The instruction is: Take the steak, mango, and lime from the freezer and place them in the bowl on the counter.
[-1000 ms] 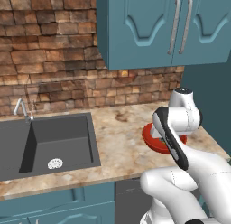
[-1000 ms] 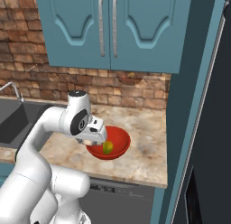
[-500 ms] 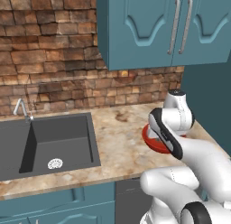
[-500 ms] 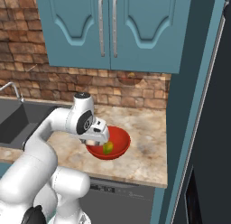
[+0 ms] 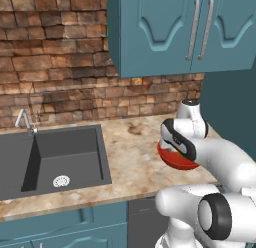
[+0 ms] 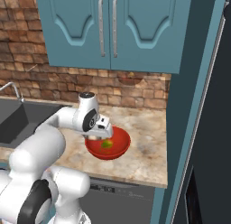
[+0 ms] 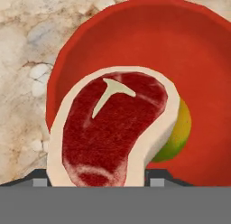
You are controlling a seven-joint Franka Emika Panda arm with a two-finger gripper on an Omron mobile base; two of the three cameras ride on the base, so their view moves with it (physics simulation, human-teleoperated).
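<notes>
My gripper is shut on the steak, a red slab with a pale fat rim, hanging just above the red bowl. The yellow-green mango lies in the bowl, partly behind the steak. In the right base view the gripper hovers over the left side of the bowl, with the mango under it. The bowl peeks out behind my arm in the left base view. It stands on the beige counter. The dark freezer is at the right. The lime is out of view.
A dark sink with a faucet takes up the counter's left part. Teal upper cabinets hang above the brick wall. A grey dishwasher sits under the counter edge.
The hand has edged to the right, carrying the steak further over the bowl. The mango has shifted a little in the bowl, and the bowl has stayed put.
</notes>
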